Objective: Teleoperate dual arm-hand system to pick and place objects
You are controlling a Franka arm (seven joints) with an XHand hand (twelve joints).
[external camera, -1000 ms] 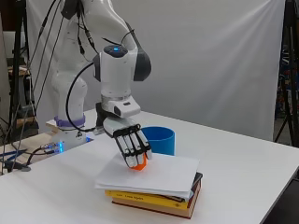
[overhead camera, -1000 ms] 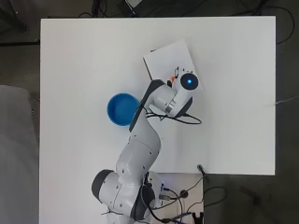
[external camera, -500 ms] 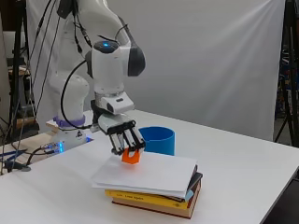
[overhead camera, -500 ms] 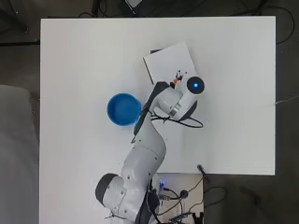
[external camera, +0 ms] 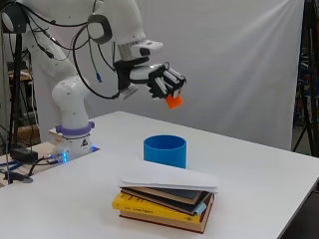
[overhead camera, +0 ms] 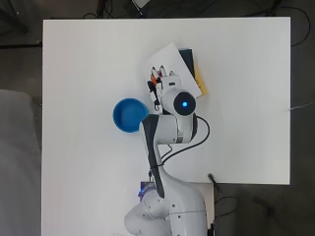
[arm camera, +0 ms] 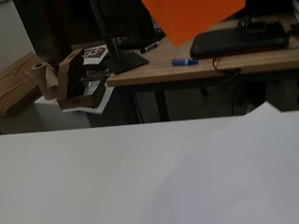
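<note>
While my hand point(external camera: 162, 82) hangs high over the desk point(external camera: 259, 174), its curled fingers pinch an orange block point(external camera: 174, 101). Below sit the blue cup point(external camera: 165, 151) and book stack point(external camera: 164, 201).

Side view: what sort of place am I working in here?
Most likely a robotics lab or test cell. A grey backdrop hangs behind the white table, loose cables trail at the arm's base, and the wrist view shows a cluttered wooden desk. The hand holds an orange block.

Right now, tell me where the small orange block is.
The small orange block is off the table, held in the curled fingers of the hand; in the side view it hangs above the blue round cup and book stack.
</note>
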